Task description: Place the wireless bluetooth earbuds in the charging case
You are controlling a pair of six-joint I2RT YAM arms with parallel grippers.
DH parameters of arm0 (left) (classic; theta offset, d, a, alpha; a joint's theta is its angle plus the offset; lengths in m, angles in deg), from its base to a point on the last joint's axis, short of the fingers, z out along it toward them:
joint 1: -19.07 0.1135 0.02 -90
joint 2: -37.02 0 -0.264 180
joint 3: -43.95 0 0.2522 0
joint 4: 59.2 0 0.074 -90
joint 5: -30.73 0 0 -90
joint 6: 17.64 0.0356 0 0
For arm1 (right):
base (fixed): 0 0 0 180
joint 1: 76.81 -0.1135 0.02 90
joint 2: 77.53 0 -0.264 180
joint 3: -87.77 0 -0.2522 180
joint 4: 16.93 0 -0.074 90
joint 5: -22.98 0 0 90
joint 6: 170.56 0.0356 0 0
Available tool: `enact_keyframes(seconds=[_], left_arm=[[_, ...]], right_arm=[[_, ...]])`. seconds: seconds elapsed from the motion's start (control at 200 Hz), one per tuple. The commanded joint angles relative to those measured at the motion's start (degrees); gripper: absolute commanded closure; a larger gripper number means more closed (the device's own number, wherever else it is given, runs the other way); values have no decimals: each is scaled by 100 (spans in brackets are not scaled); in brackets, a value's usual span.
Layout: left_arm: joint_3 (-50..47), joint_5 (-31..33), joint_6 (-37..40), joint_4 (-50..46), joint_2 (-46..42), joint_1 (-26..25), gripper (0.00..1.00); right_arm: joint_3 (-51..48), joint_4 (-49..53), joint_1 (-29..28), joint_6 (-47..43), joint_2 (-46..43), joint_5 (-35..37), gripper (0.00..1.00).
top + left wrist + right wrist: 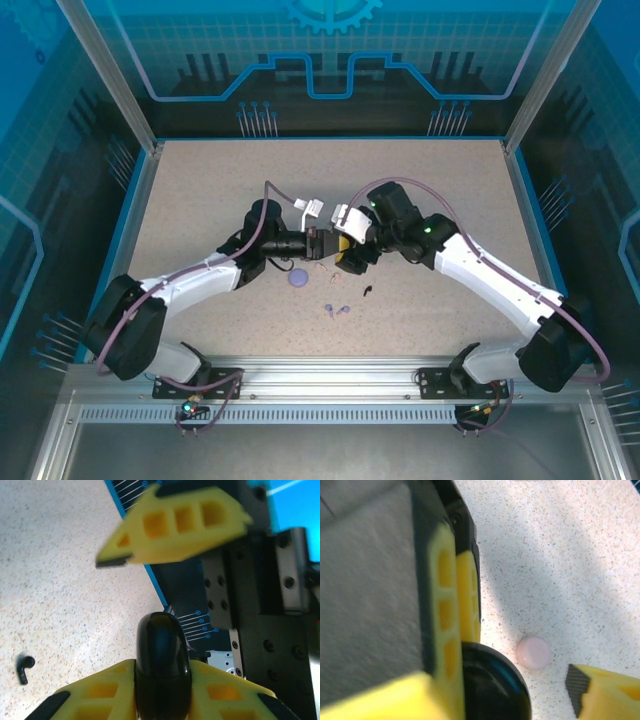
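Right now the left gripper (162, 685) pinches a glossy black charging case (162, 650) over the speckled desk (60, 580), the right gripper (349, 254) spread wide beside it.

Speckled beige table (200, 190); on it: purple round case (298, 279); purple earbuds (337, 309); black earbud (367, 292); pink case (534, 652)

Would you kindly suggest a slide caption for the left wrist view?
Left gripper clamps a glossy black round case; a tiny black stemmed earbud lies on the speckled table.
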Motion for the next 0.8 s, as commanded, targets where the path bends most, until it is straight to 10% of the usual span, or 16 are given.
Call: enact_keyframes(seconds=[0.0,0.41,0.795], left_arm=[[-49,212,548,-54,-358,-35,78],[-604,1018,2434,262,-1596,-40,86],[-1395,630,3219,2192,-2015,-38,93]], right_arm=[[-67,-120,199,281,-613,-670,0],[-1534,-1881,1244,1903,-2466,-2730,0],[-1639,-2688,1234,2292,-2253,-4113,13]])
